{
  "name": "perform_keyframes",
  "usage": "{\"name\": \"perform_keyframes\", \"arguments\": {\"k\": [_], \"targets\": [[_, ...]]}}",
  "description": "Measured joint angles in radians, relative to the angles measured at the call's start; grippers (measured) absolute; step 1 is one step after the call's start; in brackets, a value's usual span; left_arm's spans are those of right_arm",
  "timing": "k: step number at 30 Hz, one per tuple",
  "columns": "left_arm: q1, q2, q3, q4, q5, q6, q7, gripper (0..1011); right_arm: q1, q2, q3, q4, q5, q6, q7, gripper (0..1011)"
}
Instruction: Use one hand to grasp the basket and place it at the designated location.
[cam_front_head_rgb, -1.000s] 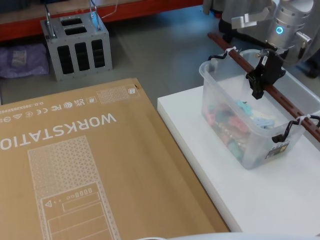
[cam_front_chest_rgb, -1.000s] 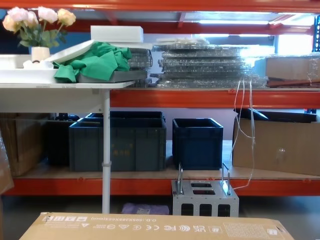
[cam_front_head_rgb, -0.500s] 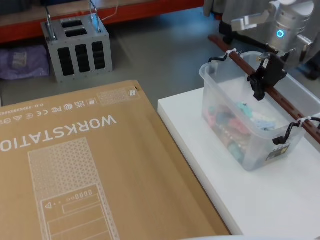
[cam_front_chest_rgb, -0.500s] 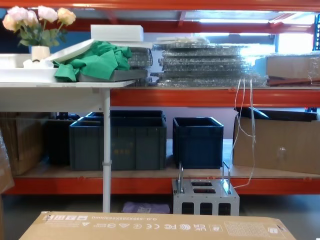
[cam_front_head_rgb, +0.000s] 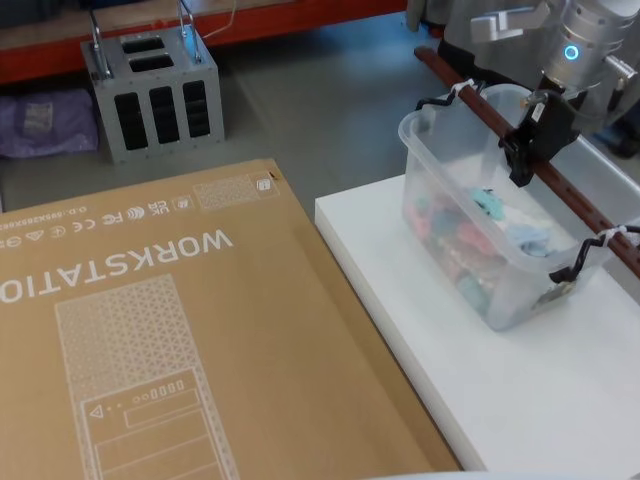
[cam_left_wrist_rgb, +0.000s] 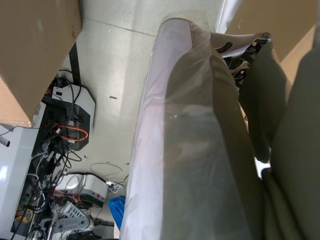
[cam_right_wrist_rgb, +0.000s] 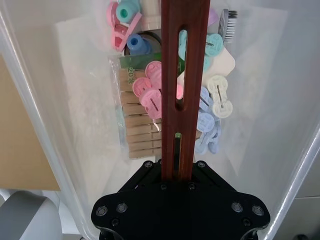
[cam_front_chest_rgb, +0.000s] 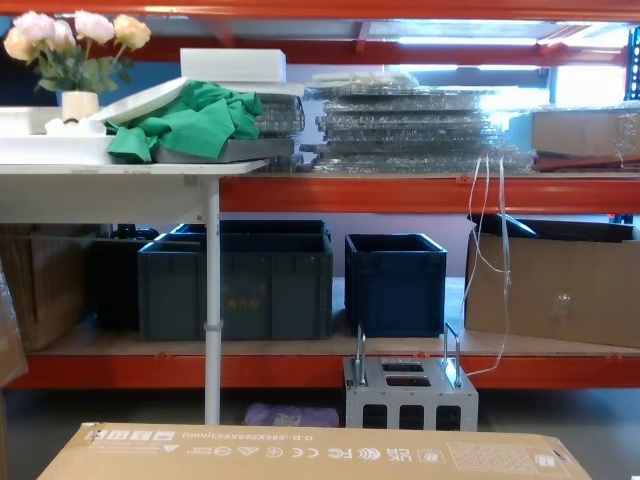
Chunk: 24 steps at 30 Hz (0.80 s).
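Note:
The basket (cam_front_head_rgb: 470, 215) is a translucent whitish tub holding pastel clips and wooden pegs (cam_right_wrist_rgb: 145, 125). It is over the white platform (cam_front_head_rgb: 520, 410) at the right, tilted, with its near end lower. A reddish-brown bar handle (cam_front_head_rgb: 480, 110) crosses its top, tied on with white zip ties. My right gripper (cam_front_head_rgb: 528, 145) is shut on the middle of that bar. In the right wrist view its black jaws (cam_right_wrist_rgb: 177, 172) clamp the bar handle (cam_right_wrist_rgb: 182, 65) from both sides. My left gripper (cam_left_wrist_rgb: 242, 50) hangs parked low beside the body, above the floor.
A large brown cardboard box (cam_front_head_rgb: 150, 330) printed WORKSTATION lies left of the platform. A small grey metal box with two handles (cam_front_head_rgb: 150, 95) stands on the floor behind it. Dark blue crates (cam_front_chest_rgb: 395, 285) sit on the orange shelving's lowest level.
My right gripper has risen and shifted slightly away, taking the bar handle and the basket up with it. The basket now tilts more.

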Motion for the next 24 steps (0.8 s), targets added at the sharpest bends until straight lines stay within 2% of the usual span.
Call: {"name": "perform_keyframes", "arguments": {"k": [10, 24], "targets": [[0.0, 0.0, 0.0, 0.0, 0.0, 0.0, 0.0, 0, 0.001, 0.021, 0.025, -0.03, 0.0, 0.011, 0.003, 0], [0.0, 0.0, 0.0, 0.0, 0.0, 0.0, 0.0, 0, 0.014, 0.024, 0.046, -0.049, -0.001, 0.007, 0.01, 0]]}}
